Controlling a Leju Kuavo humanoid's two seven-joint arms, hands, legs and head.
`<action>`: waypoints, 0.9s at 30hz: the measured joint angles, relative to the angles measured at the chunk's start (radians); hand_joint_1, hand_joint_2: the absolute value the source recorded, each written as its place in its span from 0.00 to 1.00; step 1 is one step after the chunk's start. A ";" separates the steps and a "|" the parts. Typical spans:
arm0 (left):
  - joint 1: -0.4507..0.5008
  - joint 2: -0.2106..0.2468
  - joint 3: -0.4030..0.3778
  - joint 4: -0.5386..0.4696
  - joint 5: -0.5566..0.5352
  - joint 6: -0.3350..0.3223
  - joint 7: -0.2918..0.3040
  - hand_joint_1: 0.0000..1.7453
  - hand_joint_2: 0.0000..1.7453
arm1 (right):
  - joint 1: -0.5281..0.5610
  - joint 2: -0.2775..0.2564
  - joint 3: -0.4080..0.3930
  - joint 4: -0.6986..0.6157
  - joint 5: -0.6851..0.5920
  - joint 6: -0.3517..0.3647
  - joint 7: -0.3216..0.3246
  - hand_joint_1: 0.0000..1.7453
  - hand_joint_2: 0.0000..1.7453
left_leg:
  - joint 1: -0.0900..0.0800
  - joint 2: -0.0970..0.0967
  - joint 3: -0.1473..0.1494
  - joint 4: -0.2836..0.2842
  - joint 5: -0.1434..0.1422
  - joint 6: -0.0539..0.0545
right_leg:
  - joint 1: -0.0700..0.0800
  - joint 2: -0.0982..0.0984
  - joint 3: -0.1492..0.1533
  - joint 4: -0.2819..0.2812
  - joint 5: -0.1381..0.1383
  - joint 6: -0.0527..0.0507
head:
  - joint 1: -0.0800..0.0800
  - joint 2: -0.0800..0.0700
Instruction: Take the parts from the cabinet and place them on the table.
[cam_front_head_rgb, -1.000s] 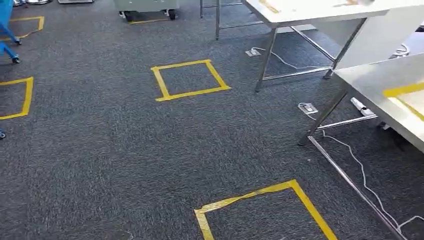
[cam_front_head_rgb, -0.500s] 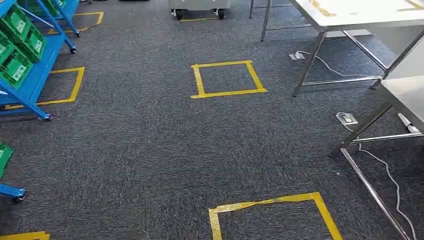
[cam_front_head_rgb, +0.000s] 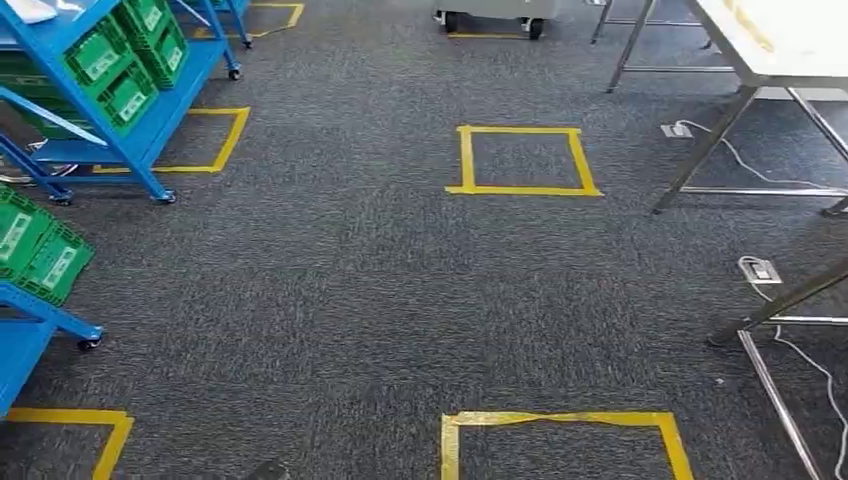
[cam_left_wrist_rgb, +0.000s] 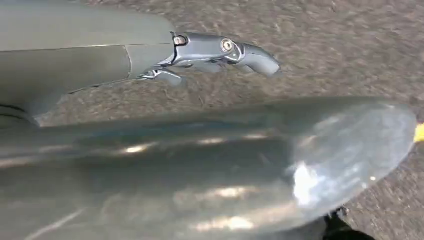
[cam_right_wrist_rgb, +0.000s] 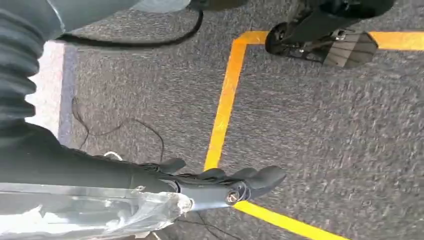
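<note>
My left hand (cam_left_wrist_rgb: 220, 52) hangs over carpet (cam_front_head_rgb: 350, 290), fingers loosely extended, empty. My right hand (cam_right_wrist_rgb: 225, 182) same, beside yellow tape square (cam_right_wrist_rgb: 225, 105). Blue cabinet (cam_front_head_rgb: 150, 130) with green bins (cam_front_head_rgb: 100, 60) far left; table (cam_front_head_rgb: 780, 40) far right.

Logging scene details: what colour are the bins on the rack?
Green bins on a blue rack, clearest in head view.

Bright even light, glare on table (cam_front_head_rgb: 790, 40), wrist views blurred
</note>
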 joint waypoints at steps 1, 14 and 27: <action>-0.003 0.003 0.002 -0.001 0.010 0.002 -0.009 0.00 0.00 | 0.001 0.007 0.000 0.000 0.002 0.000 0.020 0.00 1.00 | 0.000 -0.010 -0.001 0.000 0.001 0.005 | -0.002 0.025 -0.031 0.069 -0.038 0.001 | 0.002 0.000; 0.002 0.008 0.028 -0.007 -0.013 0.044 -0.086 0.00 0.00 | -0.012 0.077 -0.005 0.002 -0.025 -0.005 0.097 0.00 1.00 | 0.010 -0.151 -0.017 0.002 0.013 -0.039 | -0.014 0.104 0.003 -0.039 0.052 -0.034 | 0.002 0.000; -0.027 0.010 0.004 -0.007 -0.026 0.046 0.029 0.00 0.00 | -0.040 0.110 -0.091 0.002 -0.131 -0.016 -0.013 0.00 1.00 | -0.009 0.030 -0.008 0.006 -0.003 -0.024 | 0.008 -0.050 0.009 -0.039 0.037 -0.027 | -0.013 0.000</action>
